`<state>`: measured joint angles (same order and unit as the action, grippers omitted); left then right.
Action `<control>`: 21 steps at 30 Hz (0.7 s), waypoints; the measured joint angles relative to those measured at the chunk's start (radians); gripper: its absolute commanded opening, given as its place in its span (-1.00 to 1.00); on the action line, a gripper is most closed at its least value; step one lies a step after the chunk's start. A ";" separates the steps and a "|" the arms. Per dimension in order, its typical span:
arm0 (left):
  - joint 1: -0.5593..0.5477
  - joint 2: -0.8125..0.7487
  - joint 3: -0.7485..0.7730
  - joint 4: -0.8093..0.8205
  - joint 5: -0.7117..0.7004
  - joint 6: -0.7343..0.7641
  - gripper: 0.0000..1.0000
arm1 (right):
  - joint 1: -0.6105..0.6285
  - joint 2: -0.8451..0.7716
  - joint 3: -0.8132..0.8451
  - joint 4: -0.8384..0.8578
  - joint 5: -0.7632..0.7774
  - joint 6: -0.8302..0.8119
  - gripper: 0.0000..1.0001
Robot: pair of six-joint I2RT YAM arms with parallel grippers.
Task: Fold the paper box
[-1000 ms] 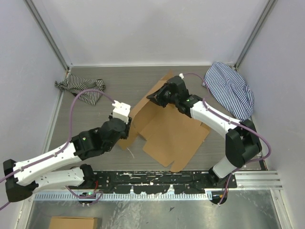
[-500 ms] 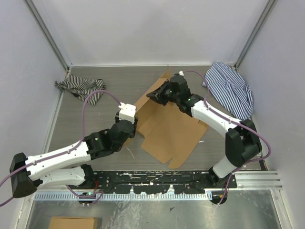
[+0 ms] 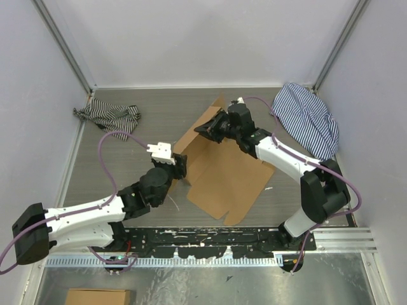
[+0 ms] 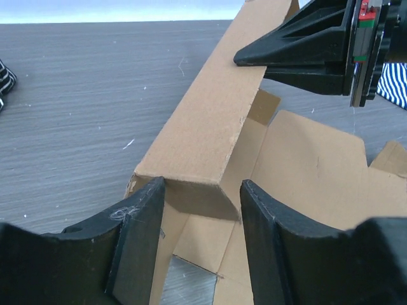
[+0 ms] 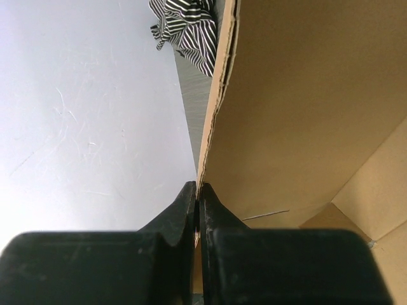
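Paper box (image 3: 229,178), a plain brown die-cut cardboard sheet with flaps and slits, lies near the middle of the grey wood-grain counter (image 3: 159,108). Most of it is flat. Its left long panel is raised into a tilted wall running from near-left to far-right. My right end effector (image 3: 200,129) is at the far end of that wall. In the right wrist view its two black fingers (image 5: 178,213) are pressed together on the thin cardboard edge, so it is clamped on the paper box. My left end effector (image 3: 182,168) is at the near end of the same wall. In the left wrist view its black fingers (image 4: 137,235) stand apart, one on each side of the wall's folded near corner, which sits just beyond the tips. The left-hand finger looks to meet the lower cardboard corner. I cannot tell whether the other finger touches. No grip there. The same view shows the flat floor panel and an open flap beyond the wall. A crumpled black-and-white striped cloth (image 3: 108,117) lies at the far left of the counter, well apart from the box. A rounded blue-and-white striped cloth (image 3: 306,119) sits at the far right, beside my right arm. A small brown cardboard piece (image 3: 98,297) lies below the arm bases, at the bottom left of the overhead view.
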<state>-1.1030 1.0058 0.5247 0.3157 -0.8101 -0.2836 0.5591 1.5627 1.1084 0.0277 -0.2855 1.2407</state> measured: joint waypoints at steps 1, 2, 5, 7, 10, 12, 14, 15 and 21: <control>0.002 0.002 0.000 0.013 -0.001 0.003 0.15 | -0.001 0.000 0.000 0.003 0.000 0.001 -0.93; 0.005 0.006 0.000 0.027 -0.002 0.010 0.15 | -0.003 0.000 0.000 0.005 0.000 0.003 -0.93; 0.008 0.010 0.001 0.027 -0.003 0.030 0.17 | -0.005 0.000 0.000 0.009 0.000 0.007 -0.97; 0.008 -0.007 0.004 -0.008 0.005 0.037 0.17 | -0.004 0.000 -0.003 0.010 -0.001 0.008 -0.98; 0.008 -0.080 0.020 -0.118 0.029 0.030 0.17 | -0.002 0.000 -0.016 0.021 -0.001 0.012 -0.98; 0.008 -0.159 0.042 -0.198 0.050 0.014 0.18 | -0.001 0.000 -0.031 0.043 -0.001 0.015 -0.98; 0.008 -0.245 0.073 -0.265 0.070 -0.003 0.24 | 0.000 0.000 -0.049 0.077 -0.002 0.020 -0.98; 0.008 -0.297 0.086 -0.289 0.080 -0.011 0.28 | 0.000 0.000 -0.062 0.105 -0.005 0.023 -0.98; 0.008 -0.464 0.093 -0.340 0.095 -0.011 0.58 | 0.000 0.037 -0.127 0.303 -0.037 0.030 -0.97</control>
<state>-1.0946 0.5419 0.6174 -0.0242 -0.7151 -0.2947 0.5591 1.5997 0.9813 0.3305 -0.3225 1.2709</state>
